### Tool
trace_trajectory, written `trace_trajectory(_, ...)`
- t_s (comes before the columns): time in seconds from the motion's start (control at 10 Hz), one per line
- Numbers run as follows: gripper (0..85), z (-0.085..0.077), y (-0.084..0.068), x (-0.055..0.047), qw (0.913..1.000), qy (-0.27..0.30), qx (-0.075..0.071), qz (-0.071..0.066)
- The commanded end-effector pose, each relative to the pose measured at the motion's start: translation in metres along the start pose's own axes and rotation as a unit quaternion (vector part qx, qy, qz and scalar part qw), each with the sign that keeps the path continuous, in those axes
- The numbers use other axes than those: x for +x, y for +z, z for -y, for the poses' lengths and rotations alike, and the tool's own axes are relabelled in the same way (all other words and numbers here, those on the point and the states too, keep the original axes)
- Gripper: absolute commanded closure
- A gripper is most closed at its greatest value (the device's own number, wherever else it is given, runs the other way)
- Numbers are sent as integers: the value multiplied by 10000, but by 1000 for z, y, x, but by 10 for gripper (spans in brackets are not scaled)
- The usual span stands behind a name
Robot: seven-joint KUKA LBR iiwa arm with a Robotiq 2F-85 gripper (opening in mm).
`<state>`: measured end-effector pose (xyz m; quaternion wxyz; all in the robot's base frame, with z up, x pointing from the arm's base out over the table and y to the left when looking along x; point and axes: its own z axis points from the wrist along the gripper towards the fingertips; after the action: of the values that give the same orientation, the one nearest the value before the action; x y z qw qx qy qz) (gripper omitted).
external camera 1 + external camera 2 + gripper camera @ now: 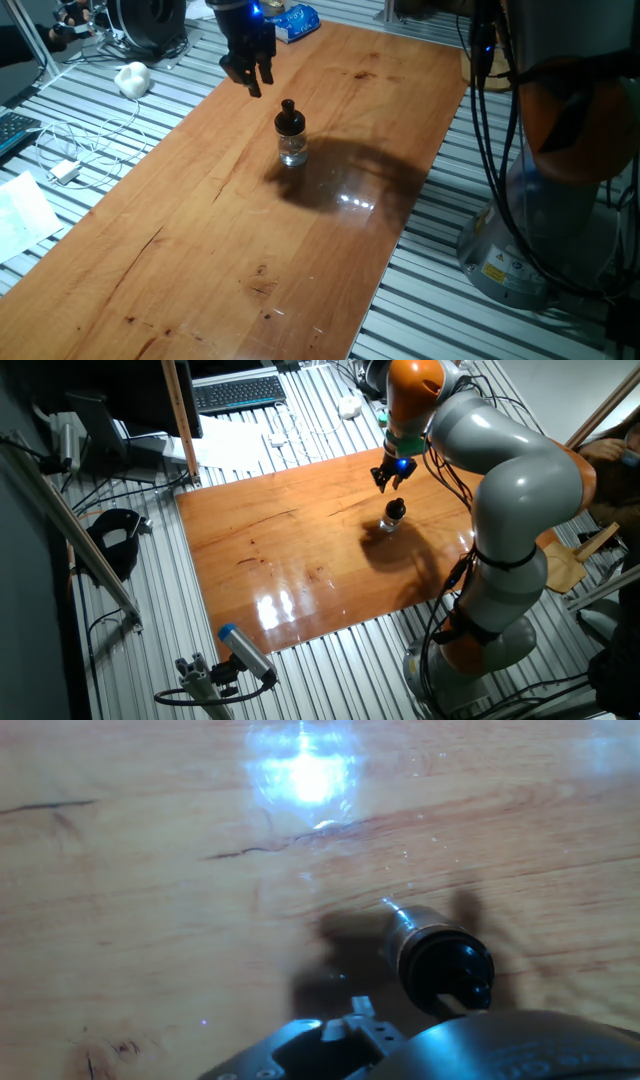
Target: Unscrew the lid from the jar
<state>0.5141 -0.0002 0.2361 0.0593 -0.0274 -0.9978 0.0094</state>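
One fixed view looks along the table point(200, 250) from its end; the other looks down from high, farther off. Both share the jar point(292, 150); the hand view faces straight down, close.

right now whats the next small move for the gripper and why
Probably close the fingers in place. The gripper hangs above the table, off to one side of the jar. In the hand view the lid sits low and right of centre, so the jaws are not yet lined up.

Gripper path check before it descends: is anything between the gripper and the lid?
Nothing: one fixed view shows only air between the gripper and the lid.
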Motion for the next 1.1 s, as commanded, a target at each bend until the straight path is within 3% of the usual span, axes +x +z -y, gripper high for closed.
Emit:
trace_trajectory(0.0,850,0,0,0,10000,65,0,0)
trace_trajectory(0.3,850,0,0,0,9999,118,-1,8)
trace_trajectory(0.8,850,1,0,0,9979,636,43,-103)
trace_trajectory(1.0,850,1,0,0,9946,983,-322,127)
